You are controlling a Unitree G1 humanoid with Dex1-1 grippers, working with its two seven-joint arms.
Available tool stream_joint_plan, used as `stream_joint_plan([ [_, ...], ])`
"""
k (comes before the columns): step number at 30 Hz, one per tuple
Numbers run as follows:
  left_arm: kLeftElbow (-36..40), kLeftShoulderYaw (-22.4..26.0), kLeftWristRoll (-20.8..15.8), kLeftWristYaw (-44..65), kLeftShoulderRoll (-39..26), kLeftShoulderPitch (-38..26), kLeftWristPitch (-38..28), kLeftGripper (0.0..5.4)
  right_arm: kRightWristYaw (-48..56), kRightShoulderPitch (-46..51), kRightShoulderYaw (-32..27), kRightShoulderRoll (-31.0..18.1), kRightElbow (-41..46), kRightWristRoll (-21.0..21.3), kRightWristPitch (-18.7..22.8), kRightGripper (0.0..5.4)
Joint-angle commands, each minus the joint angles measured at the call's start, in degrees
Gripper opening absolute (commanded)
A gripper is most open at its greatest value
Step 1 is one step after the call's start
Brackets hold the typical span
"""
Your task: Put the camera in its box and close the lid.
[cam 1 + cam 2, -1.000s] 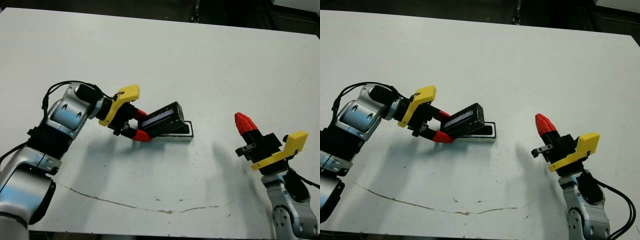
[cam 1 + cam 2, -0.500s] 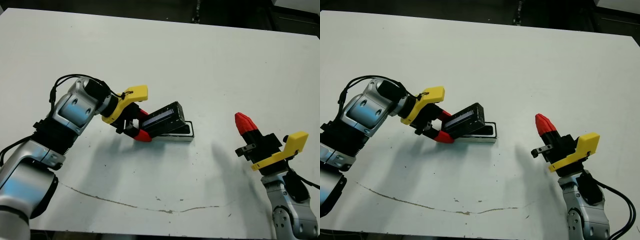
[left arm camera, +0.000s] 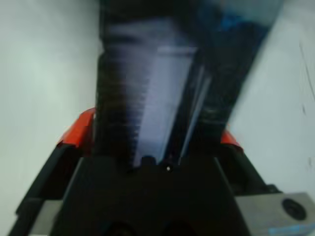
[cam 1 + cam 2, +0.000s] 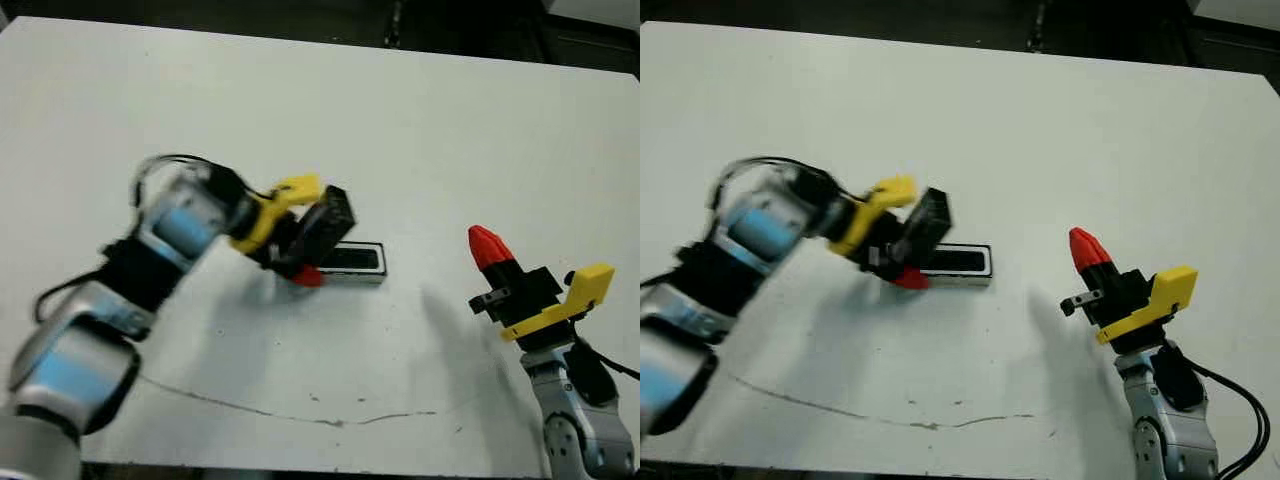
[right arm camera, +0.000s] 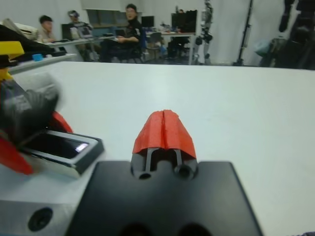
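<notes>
Change: lid (image 4: 327, 218) has been swung up since half a second ago; it lay low and slanted over the box's left end, and it is now held steeper, nearly on edge, with the left arm blurred by motion.
Meaning: the box (image 4: 352, 262) is left uncovered, so closing is judged not yet done; the lid would have to be laid flat over it again.
Left gripper (image 4: 296, 252): fingers clamped on the lid, one red tip (image 4: 309, 276) showing below it; in the left wrist view the lid (image 3: 162, 83) fills the space between the two red fingers (image 3: 78, 129).
Right gripper (image 4: 486, 246): fingers pressed together on nothing, held idle at about 3 o'clock from the box, well apart from it; it is unchanged from the earlier frames.
Camera (image 5: 56, 145): a dark glossy surface with a small bright glint is seen filling the tray in the right wrist view; it is judged to be the camera already seated, though this cannot be told for certain.
Box place: near the worktop's middle, its left end just beside the left fingers.
Materials: lid black and glossy with a pale stripe; box shallow, rectangular, pale-walled with a thin dark rim.
Worktop (image 4: 420, 120): white, matte, marked by a thin dark crack line at 6 o'clock.
Background: seated people at desks are seen beyond the worktop in the right wrist view.
</notes>
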State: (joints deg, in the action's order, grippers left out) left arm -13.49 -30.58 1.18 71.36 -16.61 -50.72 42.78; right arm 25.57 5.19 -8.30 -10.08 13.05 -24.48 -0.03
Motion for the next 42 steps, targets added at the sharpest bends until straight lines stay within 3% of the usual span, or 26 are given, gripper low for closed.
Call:
stream_joint_plan([
  [1,2.52,-1.33,-0.56,-1.13,0.44,0.83,1.36,4.48,-0.4,0.68,-0.34,-0.38,0.19,0.41,-0.03,0.0],
  [7,4.37,-2.07,-0.6,-2.25,-0.53,0.93,-0.25,5.37,-0.57,0.76,-0.22,-0.35,0.41,0.39,0.21,0.0],
  [15,4.87,-3.69,1.33,-3.04,-2.14,1.14,-7.65,5.37,-0.55,0.79,-0.07,-0.25,0.35,0.2,0.15,0.0],
  [26,3.11,-2.41,2.16,-8.24,-0.32,1.24,-8.43,5.37,-0.32,0.66,0.19,-0.23,0.02,-0.04,0.2,0.0],
  [33,4.4,0.79,1.71,-14.77,1.85,2.09,-9.44,5.37,0.11,0.57,0.09,-0.28,-0.47,-0.08,-0.4,0.0],
  [42,3.96,0.1,1.07,-16.34,4.58,3.44,-10.68,5.37,-0.75,1.05,-1.01,-0.71,0.55,-0.88,0.88,0.0],
])
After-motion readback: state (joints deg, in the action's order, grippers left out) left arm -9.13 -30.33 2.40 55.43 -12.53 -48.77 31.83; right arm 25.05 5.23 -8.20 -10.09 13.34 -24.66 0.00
